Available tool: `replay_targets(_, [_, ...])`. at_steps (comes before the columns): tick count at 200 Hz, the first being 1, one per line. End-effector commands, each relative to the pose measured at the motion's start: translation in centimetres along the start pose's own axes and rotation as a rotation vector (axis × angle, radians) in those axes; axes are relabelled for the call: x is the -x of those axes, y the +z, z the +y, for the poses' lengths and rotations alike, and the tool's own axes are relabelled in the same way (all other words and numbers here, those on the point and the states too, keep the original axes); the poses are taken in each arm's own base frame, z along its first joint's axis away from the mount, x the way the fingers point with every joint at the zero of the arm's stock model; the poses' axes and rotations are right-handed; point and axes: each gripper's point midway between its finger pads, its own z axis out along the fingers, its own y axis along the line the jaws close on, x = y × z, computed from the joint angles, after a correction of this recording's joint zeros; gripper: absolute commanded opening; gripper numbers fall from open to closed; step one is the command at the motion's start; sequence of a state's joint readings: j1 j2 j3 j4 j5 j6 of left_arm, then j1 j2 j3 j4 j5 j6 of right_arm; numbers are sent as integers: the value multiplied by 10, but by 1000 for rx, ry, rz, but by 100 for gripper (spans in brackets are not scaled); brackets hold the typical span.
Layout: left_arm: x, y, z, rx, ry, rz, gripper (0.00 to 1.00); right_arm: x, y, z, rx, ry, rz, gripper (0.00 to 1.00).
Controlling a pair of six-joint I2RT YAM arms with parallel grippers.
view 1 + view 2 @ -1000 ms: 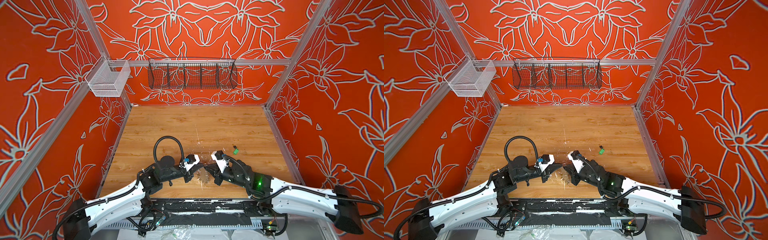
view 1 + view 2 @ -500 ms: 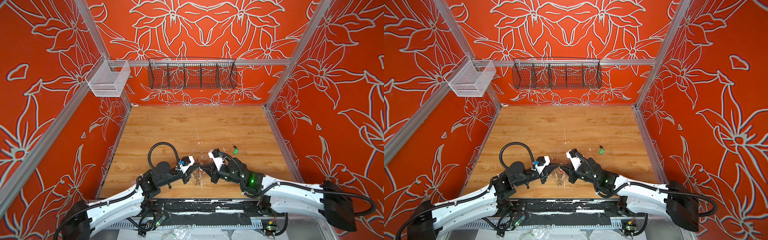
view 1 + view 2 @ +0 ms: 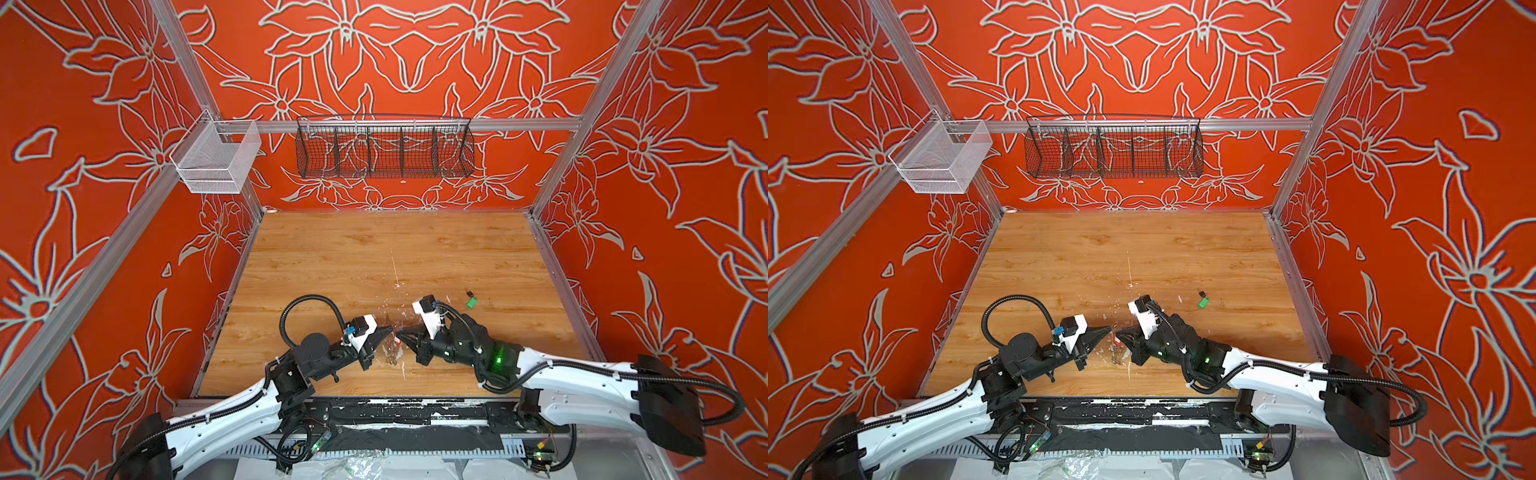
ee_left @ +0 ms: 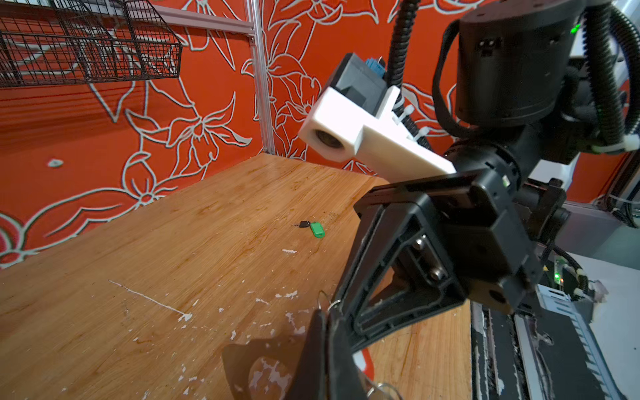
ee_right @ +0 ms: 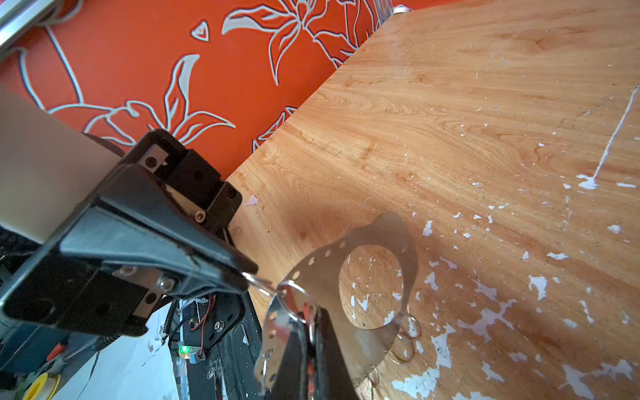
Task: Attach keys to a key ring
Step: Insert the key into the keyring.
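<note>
The key ring [image 5: 381, 239], a flat grey plate with an oval hole and several wire split rings [image 5: 405, 332] on its rim, hangs tilted just above the table. My left gripper [image 3: 390, 329] is shut on one split ring [image 5: 258, 282] at the plate's upper edge. My right gripper [image 3: 400, 333] faces it tip to tip and is shut on a split ring at that same edge, and an orange-red tag shows behind its fingers. The green key [image 3: 471, 302] lies alone on the table to the right, also seen in the left wrist view as the green key [image 4: 317, 229].
White paint flecks [image 3: 397, 284] mark the wooden table [image 3: 374, 257] around the grippers. A black wire basket [image 3: 384, 147] and a white mesh basket [image 3: 216, 160] hang on the walls. The black front rail [image 3: 374, 409] runs just behind both arms.
Both grippers have shifted slightly to the left, their tips still almost meeting over the key ring. Both stay shut, and the left arm's elbow has shifted slightly to the left.
</note>
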State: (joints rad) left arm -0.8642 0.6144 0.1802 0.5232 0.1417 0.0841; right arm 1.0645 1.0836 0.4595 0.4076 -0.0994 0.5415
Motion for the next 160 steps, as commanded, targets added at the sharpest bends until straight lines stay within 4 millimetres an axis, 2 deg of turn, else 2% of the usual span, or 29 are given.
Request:
replay_targets(1, [63,-9,1,11,22,-209,0,-23,-9,-62,-260,35,43,0])
replay_targets(27, [53,0,-1,-11,10,-116,0,-10,-15,-48,-212,-18,12,0])
replay_targets(53, [44,3,-4,-34,-6,-82,1,0,-21,-43,-209,-66,1,0])
replay_targets(65, [41,3,-3,-27,-9,-75,10,2,-24,-45,-226,-87,7,0])
replay_targets(80, [39,1,0,-7,-12,-70,29,3,-29,-46,-245,-121,15,0])
replay_targets(105, [35,1,4,15,-15,-47,33,3,-38,-53,-307,-193,58,0])
replay_targets(127, [31,1,6,28,-21,-26,41,3,-44,-57,-340,-243,87,0])
replay_targets(160, [23,7,1,-7,-23,32,52,7,-45,-46,-298,-301,107,0])
